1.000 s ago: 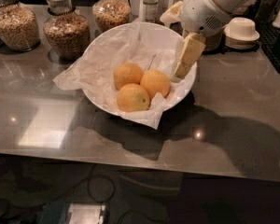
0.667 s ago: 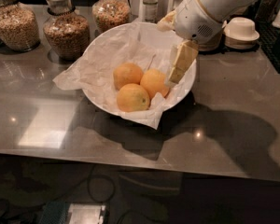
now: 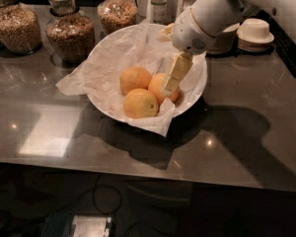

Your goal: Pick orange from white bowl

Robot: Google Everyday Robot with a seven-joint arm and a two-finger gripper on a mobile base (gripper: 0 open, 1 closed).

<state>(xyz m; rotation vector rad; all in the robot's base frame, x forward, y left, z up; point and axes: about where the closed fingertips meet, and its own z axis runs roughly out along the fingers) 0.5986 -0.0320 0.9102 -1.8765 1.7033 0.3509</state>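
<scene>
The white bowl (image 3: pixel 201 83), wide and lined with crumpled white paper (image 3: pixel 113 53), stands on the dark counter. Three oranges lie in it: one at the back left (image 3: pixel 134 79), one at the front (image 3: pixel 140 103) and one on the right (image 3: pixel 158 88). My gripper (image 3: pixel 168 68) reaches in from the upper right over the bowl and is open. One pale yellow finger (image 3: pixel 175 72) points down, and its tip overlaps the top of the right orange. It holds nothing.
Three glass jars of grains (image 3: pixel 69 33) stand behind the bowl at the left, with a bottle (image 3: pixel 159 4) behind it. Small stacked white bowls (image 3: pixel 255 31) sit at the back right. The counter's front edge (image 3: pixel 148 174) runs across below.
The gripper has moved left and down inside the bowl, so its lower finger now reaches the right orange. The oranges and the bowl have not moved.
</scene>
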